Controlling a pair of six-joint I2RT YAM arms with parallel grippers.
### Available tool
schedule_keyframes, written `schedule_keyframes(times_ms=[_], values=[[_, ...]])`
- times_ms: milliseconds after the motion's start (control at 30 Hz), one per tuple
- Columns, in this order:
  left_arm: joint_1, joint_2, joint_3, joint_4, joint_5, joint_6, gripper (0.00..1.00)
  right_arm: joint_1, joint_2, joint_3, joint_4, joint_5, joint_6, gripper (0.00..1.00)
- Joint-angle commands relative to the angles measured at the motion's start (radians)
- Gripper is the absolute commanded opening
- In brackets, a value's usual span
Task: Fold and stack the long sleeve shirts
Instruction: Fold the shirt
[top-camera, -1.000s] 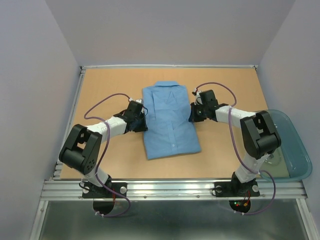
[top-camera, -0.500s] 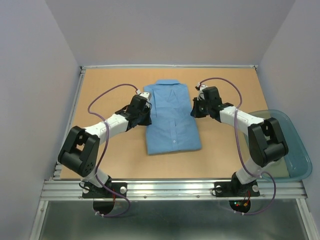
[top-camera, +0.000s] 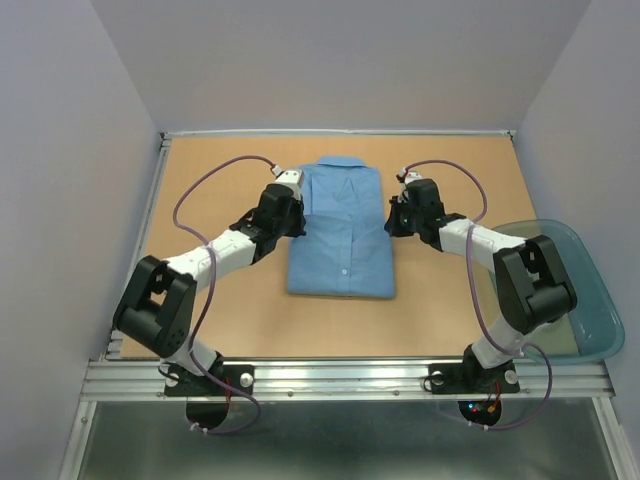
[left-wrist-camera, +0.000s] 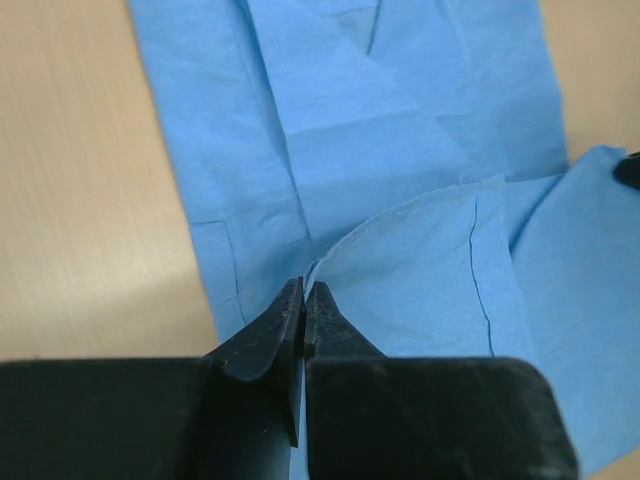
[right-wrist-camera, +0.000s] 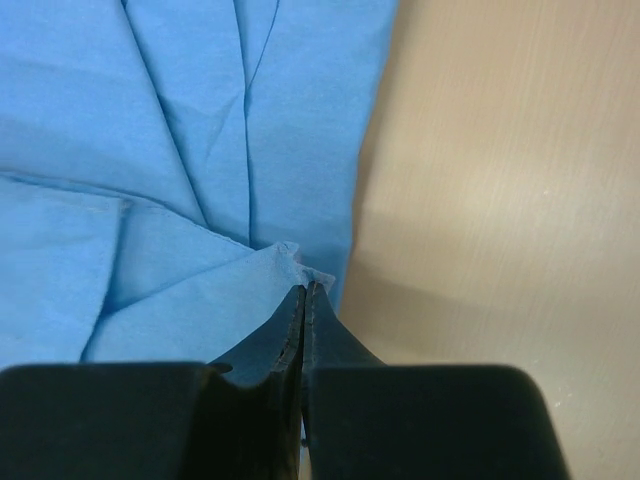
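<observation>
One of the long sleeve shirts (top-camera: 340, 240), light blue and buttoned, lies folded into a narrow rectangle in the middle of the table, collar at the far end. My left gripper (top-camera: 296, 215) is at its left edge, shut on a lifted fold of the cloth; in the left wrist view the gripper (left-wrist-camera: 304, 292) pinches the hem above the shirt (left-wrist-camera: 380, 150). My right gripper (top-camera: 392, 218) is at the right edge, shut on a raised corner; in the right wrist view the gripper (right-wrist-camera: 305, 288) holds it above the shirt (right-wrist-camera: 150, 120).
A translucent teal tub (top-camera: 592, 300) hangs over the table's right edge beside the right arm's base. The wooden table (top-camera: 220, 300) has a raised rim at the left and far sides. Grey walls close in on three sides.
Both grippers have moved away from the arm bases toward the collar end, carrying the shirt's side edges. The left jaws have closed on the cloth. The shirt now lies straighter and slightly farther back.
</observation>
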Motion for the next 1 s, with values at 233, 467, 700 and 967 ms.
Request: schedule_keyframes(times_ms=[233,467,700,967], values=[[0.021,0.273,0.085,-0.083,-0.119,-0.117,0.06,-0.008,0.099,0.005,0.117,0.051,0.013,0.01],[0.043,0.272,0.067,-0.114,-0.131,-0.157,0.06,-0.008,0.101,0.013,0.121,0.062,0.011,0.00],[0.043,0.162,0.046,-0.100,-0.146,-0.165,0.06,-0.008,0.050,0.042,0.121,0.011,-0.009,0.01],[0.043,0.100,-0.028,-0.033,-0.151,-0.194,0.08,-0.008,0.076,0.089,0.133,-0.027,-0.017,0.02]])
